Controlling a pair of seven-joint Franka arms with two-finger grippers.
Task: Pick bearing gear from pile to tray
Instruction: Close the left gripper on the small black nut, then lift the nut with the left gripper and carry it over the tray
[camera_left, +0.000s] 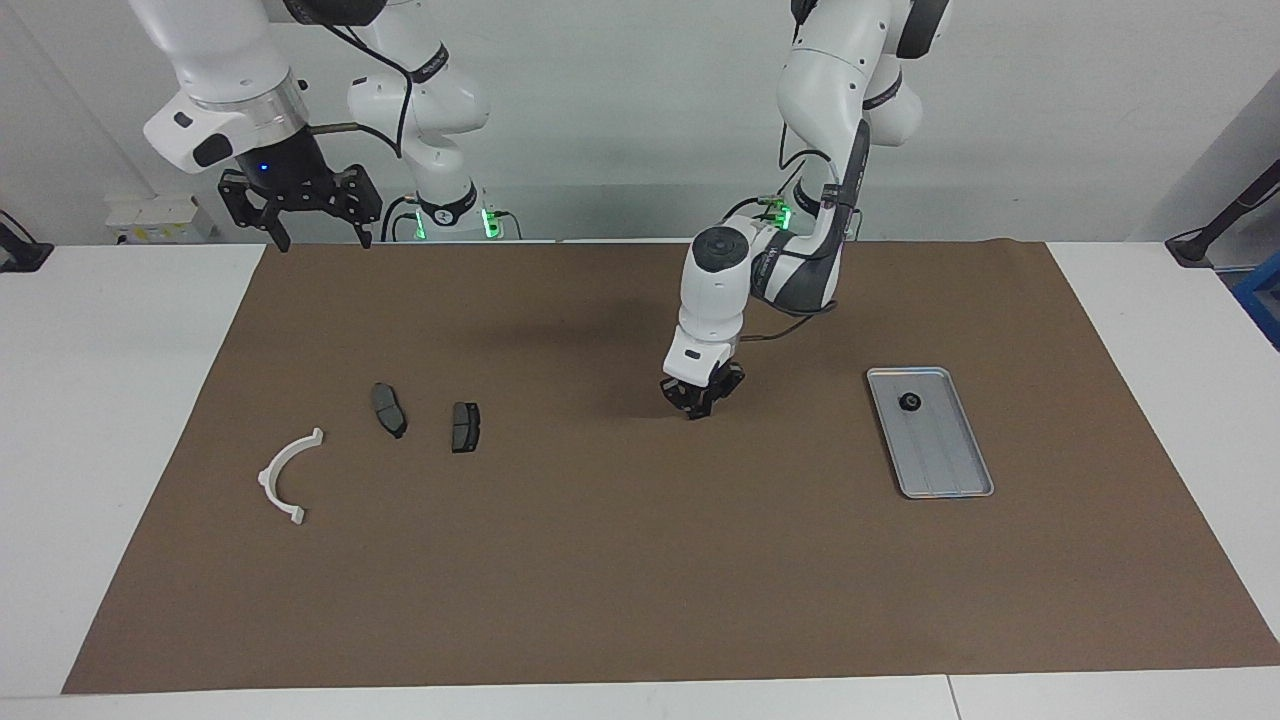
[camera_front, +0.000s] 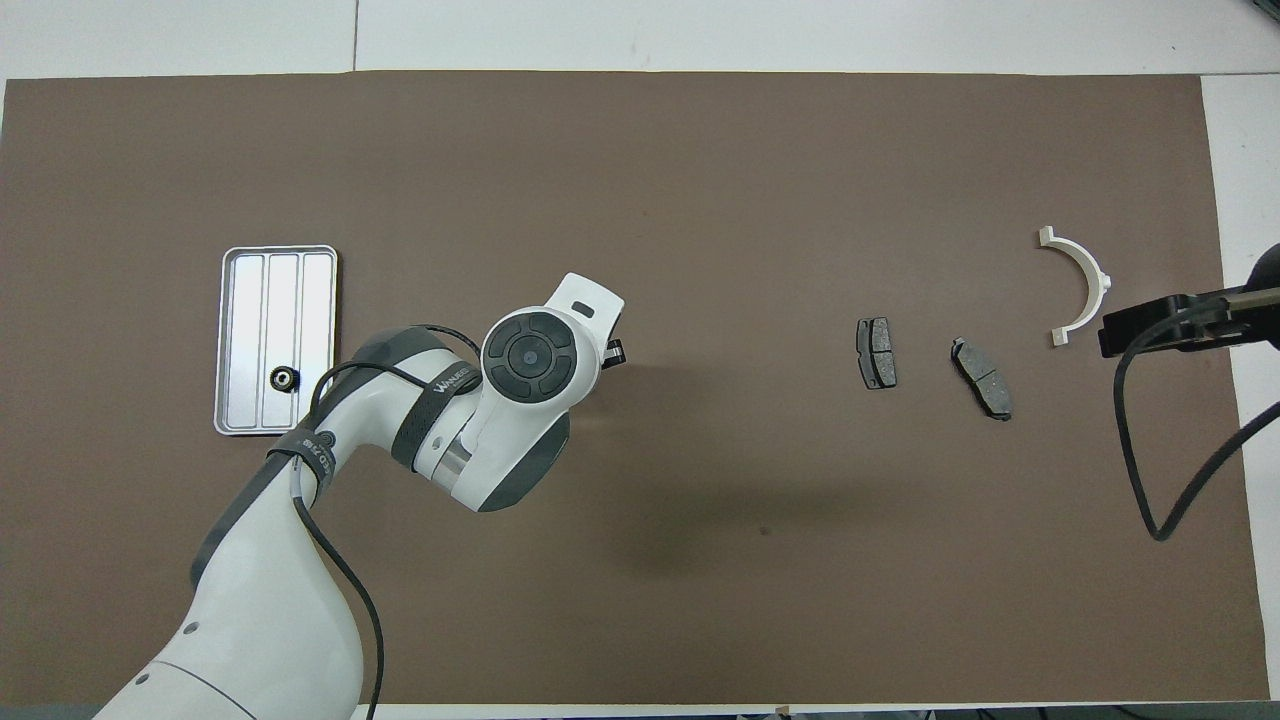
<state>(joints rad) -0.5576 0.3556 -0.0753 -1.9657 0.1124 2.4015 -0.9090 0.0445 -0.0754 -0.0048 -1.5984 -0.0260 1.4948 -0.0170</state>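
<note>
My left gripper (camera_left: 697, 405) is down on the brown mat between the brake pads and the tray. Its fingers are shut on a small black round bearing gear, which is hidden between them. In the overhead view the wrist covers the hand and only a black tip (camera_front: 613, 350) shows. The silver tray (camera_left: 945, 455) (camera_front: 270, 300) lies toward the left arm's end and holds one black bearing gear (camera_left: 909, 402) (camera_front: 284, 378). My right gripper (camera_left: 322, 240) is open and waits high over the right arm's end of the mat.
Toward the right arm's end of the brown mat (camera_left: 640, 560) lie a white curved plastic arc (camera_left: 285, 478) (camera_front: 1080, 285) and two dark grey brake pads (camera_left: 389, 409) (camera_left: 465, 426). The right hand's body and cable (camera_front: 1150, 325) show beside the arc.
</note>
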